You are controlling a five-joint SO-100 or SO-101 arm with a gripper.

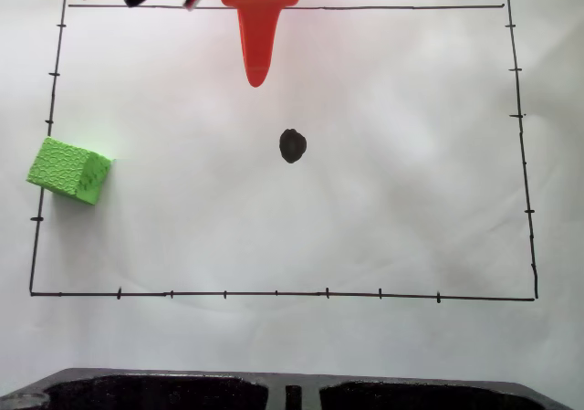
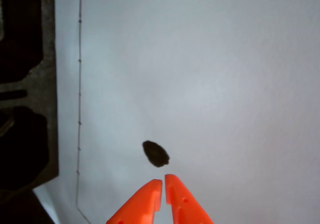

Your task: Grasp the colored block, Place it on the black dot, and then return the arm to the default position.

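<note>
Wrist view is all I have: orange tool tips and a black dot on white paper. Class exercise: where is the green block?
Observer: In the fixed view the green block sits at the left, on the drawn border line.
Operator: Is it anywhere near the dot?
Observer: No, the black dot lies mid-sheet, well apart from it.
Operator: Does the tool hold anything?
Observer: No; the tool is shut, its tips nearly touching, with nothing between them.

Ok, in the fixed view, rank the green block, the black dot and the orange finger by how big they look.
1. orange finger, though it sits nearer the camera, so unsure
2. green block, close to the finger in apparent size
3. black dot, clearly smallest
</note>
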